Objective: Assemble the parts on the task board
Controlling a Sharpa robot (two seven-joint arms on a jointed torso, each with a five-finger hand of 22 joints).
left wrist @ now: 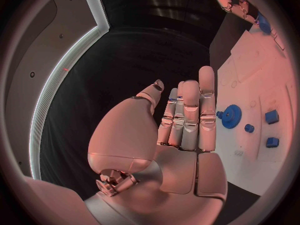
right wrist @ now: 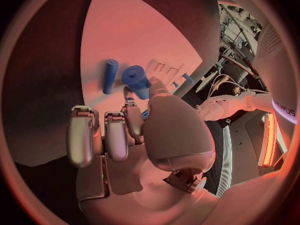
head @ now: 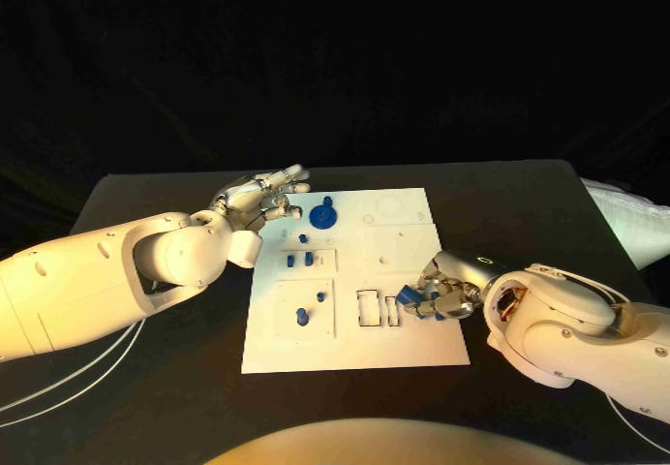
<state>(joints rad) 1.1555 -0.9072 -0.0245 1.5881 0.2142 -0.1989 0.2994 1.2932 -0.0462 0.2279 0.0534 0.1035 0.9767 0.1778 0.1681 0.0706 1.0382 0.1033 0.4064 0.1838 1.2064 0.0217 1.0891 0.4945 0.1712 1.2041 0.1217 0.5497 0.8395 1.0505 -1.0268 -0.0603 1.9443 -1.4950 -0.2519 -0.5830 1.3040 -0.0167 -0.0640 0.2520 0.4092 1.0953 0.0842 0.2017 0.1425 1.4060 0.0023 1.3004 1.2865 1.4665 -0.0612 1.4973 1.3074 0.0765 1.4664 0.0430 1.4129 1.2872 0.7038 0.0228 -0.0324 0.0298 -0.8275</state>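
Note:
The white task board (head: 405,344) lies in the middle of the black table. A blue gear (head: 324,213) stands near its far left corner, and several small blue parts (head: 299,259) sit along its left side. My left hand (head: 265,199) hovers at the board's far left corner with its fingers stretched out, holding nothing; the gear (left wrist: 231,116) lies just beyond its fingertips (left wrist: 206,75). My right hand (head: 439,296) is over the board's near right area, beside the rectangular slots (head: 370,308), and grips a blue part (head: 413,294). In the right wrist view, blue cylinders (right wrist: 136,81) show just past the curled fingers (right wrist: 117,135).
Bare black tabletop (head: 154,194) surrounds the board on all sides. A pale cloth or bag (head: 635,223) lies at the table's far right edge. White cables (head: 70,387) trail beneath my left arm near the front left.

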